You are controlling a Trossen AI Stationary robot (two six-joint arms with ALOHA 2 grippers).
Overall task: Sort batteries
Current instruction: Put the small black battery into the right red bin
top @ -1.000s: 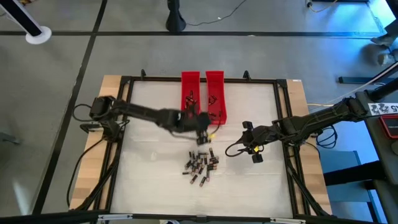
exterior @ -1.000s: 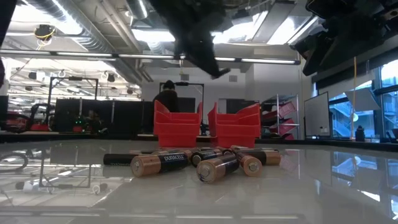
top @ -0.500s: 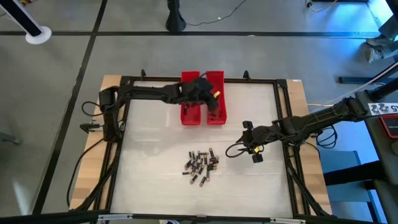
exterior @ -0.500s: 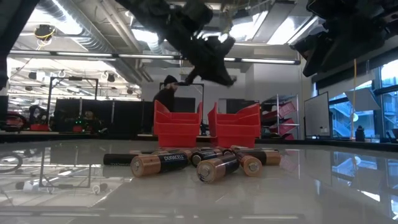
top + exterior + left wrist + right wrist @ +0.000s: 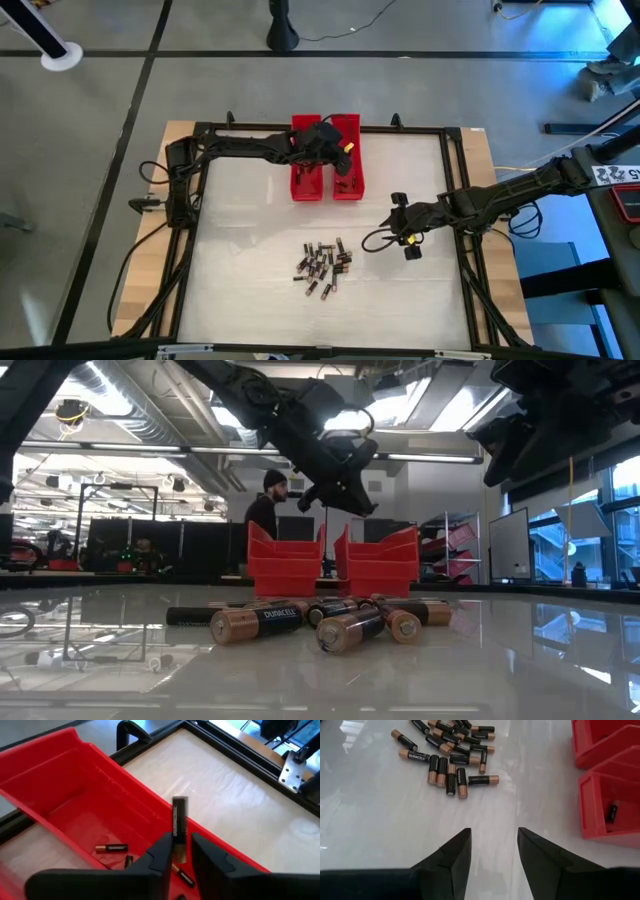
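Note:
A pile of batteries (image 5: 322, 265) lies on the white table near its middle, dark cylinders with coppery ends (image 5: 320, 622). Two red trays (image 5: 306, 188) (image 5: 348, 125) stand side by side at the far edge, each with a few batteries inside (image 5: 112, 848). My left gripper (image 5: 181, 847) hangs over the trays (image 5: 330, 158) with one battery (image 5: 179, 820) standing between its slightly parted fingers. My right gripper (image 5: 492, 845) hovers open over bare table to the right of the pile (image 5: 408, 245), holding nothing. My left gripper has the battery's coppery end (image 5: 178, 854) between its two fingers, the dark end sticking out past the tips, along the fingers. The fingers slant down over a red tray. A thin gap shows beside one finger (image 5: 200, 851); whether the other still touches the battery I cannot tell.
A black frame (image 5: 200, 200) runs around the white table top. Bare table lies left and right of the pile. Behind the far edge, in the low view, a person (image 5: 265, 510) stands in the room. The trays' walls (image 5: 285, 565) rise above the table.
My left gripper has gone from above the pile toward the table's far edge, carrying one battery, and now hangs over the red trays; it has rolled on the way. The pile and my right gripper have stayed where they were.

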